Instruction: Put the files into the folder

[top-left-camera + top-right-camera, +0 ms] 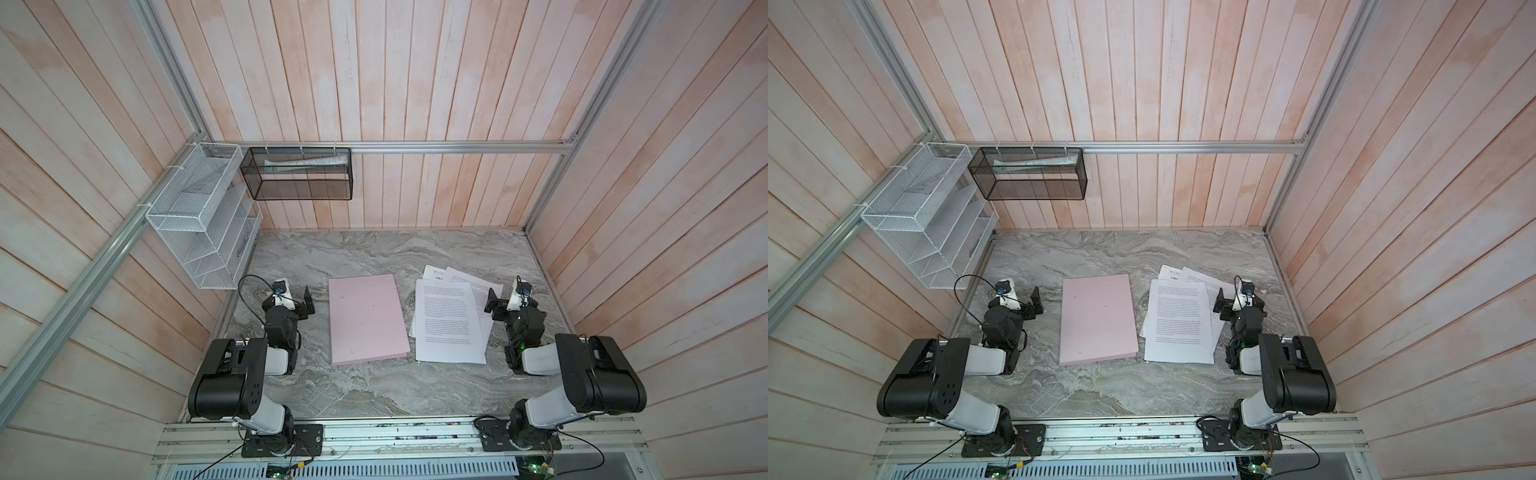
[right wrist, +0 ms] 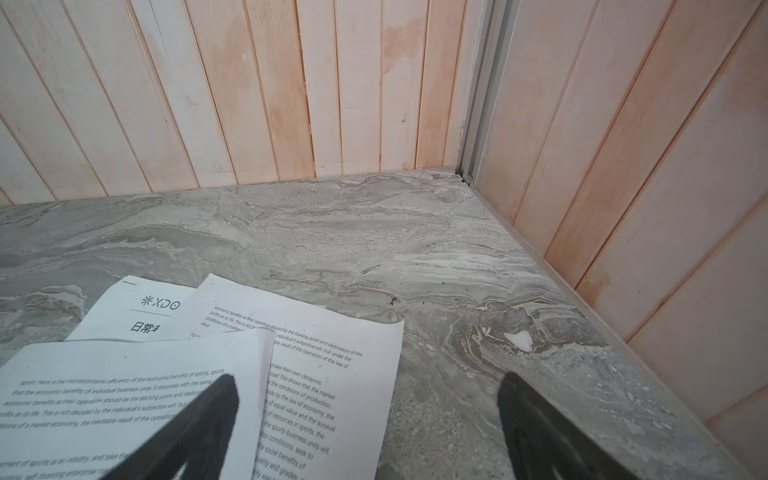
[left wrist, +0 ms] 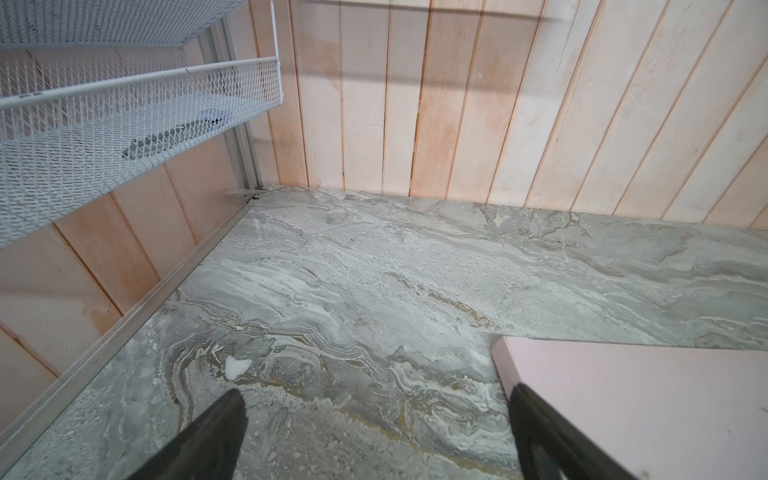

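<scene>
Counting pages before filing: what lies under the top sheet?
At least two printed sheets stick out from under the top sheet, one with a logo. Any fully covered ones are hidden.

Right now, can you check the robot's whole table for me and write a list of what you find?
Surface: grey marble table, flat, no spills seen.
Job's things: pink folder closed and flat in the middle; white printed papers fanned loosely to its right, outside it.
Clutter: nothing seen on the table.
Grippers: left gripper open, empty, beside the folder; right gripper open, empty, at the papers' edge.
Cables: black cable loops by the left wrist; more wires at the front rail.
Surroundings: wooden plank walls; white wire rack and black mesh basket hang on a metal frame, rolled paper in the basket.
</scene>
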Robot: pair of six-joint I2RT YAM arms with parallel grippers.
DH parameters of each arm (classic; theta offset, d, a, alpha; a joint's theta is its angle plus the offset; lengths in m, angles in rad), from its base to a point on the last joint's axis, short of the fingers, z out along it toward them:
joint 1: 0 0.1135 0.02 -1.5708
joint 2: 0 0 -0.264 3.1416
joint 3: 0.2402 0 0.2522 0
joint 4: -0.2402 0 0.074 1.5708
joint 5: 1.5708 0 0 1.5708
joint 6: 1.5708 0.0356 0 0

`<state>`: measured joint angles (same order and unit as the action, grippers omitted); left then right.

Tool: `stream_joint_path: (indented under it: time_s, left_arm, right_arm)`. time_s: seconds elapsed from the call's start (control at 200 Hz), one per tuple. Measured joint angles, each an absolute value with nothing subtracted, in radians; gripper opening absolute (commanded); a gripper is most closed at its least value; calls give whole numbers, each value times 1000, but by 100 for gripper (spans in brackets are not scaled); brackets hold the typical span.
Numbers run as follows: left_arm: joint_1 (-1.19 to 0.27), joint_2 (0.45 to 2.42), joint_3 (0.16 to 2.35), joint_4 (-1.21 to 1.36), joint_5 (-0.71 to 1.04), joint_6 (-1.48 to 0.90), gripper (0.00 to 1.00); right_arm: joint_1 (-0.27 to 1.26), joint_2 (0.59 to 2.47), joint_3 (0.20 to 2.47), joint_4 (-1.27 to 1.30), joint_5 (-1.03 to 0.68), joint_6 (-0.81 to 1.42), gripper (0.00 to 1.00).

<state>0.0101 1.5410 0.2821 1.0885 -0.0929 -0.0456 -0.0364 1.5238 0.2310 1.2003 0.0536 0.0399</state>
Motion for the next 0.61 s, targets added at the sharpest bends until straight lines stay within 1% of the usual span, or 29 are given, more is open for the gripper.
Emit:
stream_joint_path:
  time_s: [0.425, 0.605]
  left_arm:
    - [6, 1541, 282, 1089, -85, -45, 100]
    - [28, 1541, 282, 1089, -58, -46, 100]
  right_arm:
    - [-36, 1524, 231, 1200, 54, 40, 98]
    - [-36, 1524, 231, 1200, 54, 40, 98]
